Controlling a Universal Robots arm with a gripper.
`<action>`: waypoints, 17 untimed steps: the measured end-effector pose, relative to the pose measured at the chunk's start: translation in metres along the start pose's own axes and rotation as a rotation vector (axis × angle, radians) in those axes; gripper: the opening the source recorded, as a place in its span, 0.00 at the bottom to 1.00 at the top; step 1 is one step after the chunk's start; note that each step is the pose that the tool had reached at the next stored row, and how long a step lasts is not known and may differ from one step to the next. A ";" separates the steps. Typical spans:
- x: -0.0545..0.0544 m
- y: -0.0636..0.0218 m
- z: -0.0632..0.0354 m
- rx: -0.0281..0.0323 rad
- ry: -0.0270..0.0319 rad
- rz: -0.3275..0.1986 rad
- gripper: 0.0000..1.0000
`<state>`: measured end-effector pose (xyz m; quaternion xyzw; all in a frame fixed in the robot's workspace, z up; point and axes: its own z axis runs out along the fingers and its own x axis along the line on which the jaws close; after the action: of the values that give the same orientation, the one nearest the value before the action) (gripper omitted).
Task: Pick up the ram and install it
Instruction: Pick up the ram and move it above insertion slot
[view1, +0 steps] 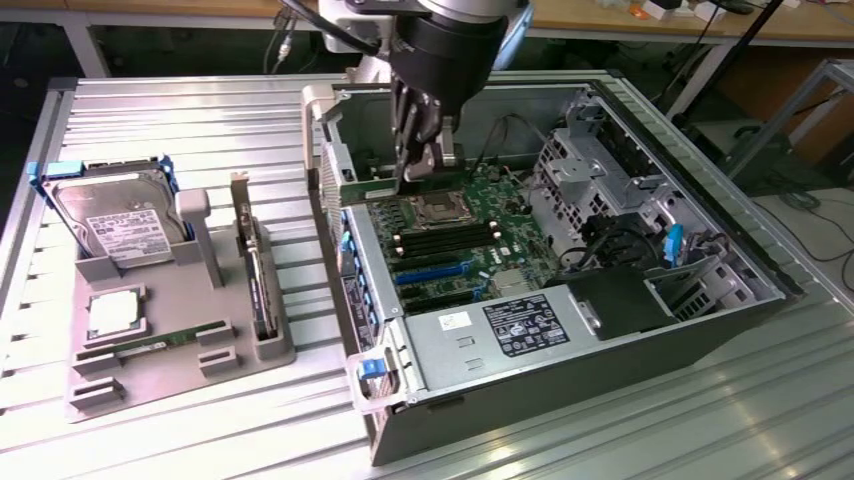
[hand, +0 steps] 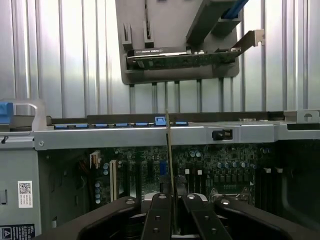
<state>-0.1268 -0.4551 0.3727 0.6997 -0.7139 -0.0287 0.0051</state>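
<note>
Your jaws grip the ram (hand: 169, 150) upright above the motherboard (view1: 467, 270) inside the open case (view1: 454, 355), one wall close by. Hard drive (view1: 127, 225) and card (view1: 260, 290) stand in the tray (view1: 160, 375) alongside.

Ram (hand: 169, 150) edge-on, gripped in the pincer (hand: 172, 220), above the motherboard (hand: 225, 170); grey card holder (hand: 170, 20) beyond the case wall (hand: 125, 136).

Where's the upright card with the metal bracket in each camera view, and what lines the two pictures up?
Exterior view: the card stands on edge in the gray holder, on the exterior view's left, beside the computer case.
Wrist view: the card sits in that holder, beyond the case wall.
Shared landmark: the case wall's row of blue clips.
</note>
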 end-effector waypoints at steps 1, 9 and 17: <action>0.000 -0.0025 -0.0001 0.0000 0.0000 0.000 0.14; -0.001 -0.0319 -0.0015 -0.0010 0.0000 0.000 0.14; -0.001 -0.0614 -0.0029 -0.0021 0.0001 0.000 0.14</action>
<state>-0.0653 -0.4551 0.3727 0.6996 -0.7139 -0.0295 0.0059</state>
